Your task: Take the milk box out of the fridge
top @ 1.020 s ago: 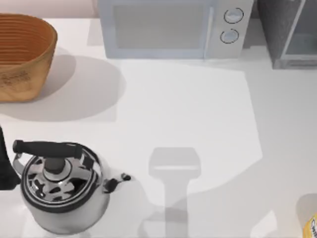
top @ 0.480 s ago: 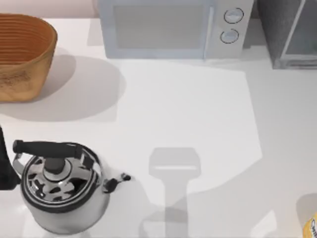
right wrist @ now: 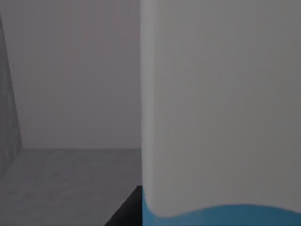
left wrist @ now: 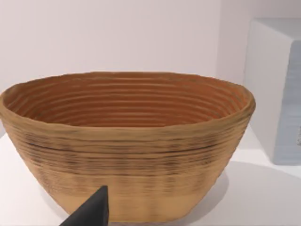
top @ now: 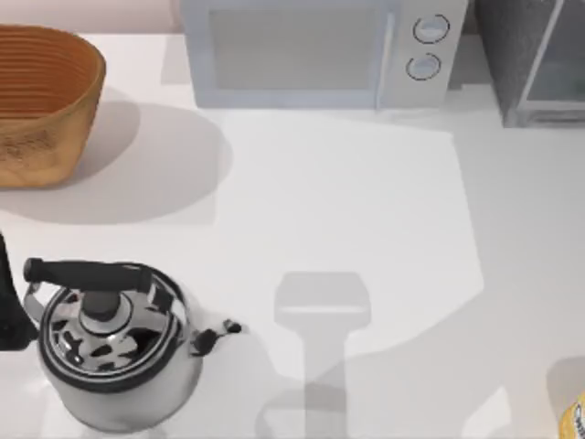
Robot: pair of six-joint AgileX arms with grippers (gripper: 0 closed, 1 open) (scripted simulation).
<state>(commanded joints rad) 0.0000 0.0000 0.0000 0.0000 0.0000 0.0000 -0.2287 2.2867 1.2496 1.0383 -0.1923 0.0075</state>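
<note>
White on top and light blue below, the small milk box (right wrist: 221, 117) stands right in front of the right gripper inside the dark grey fridge (top: 512, 46), nothing has moved on the white table (top: 366, 201), so it is not out yet, I cannot tell if either gripper is open or holding anything, and the left arm (top: 7, 306) waits by the shiny metal kettle (top: 114, 352).

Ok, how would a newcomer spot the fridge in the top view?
Start at the white microwave along the table's back edge. Just to its right, in the back right corner, stands the fridge. It is dark grey with a pale glassy door panel and has no round knobs.
</note>
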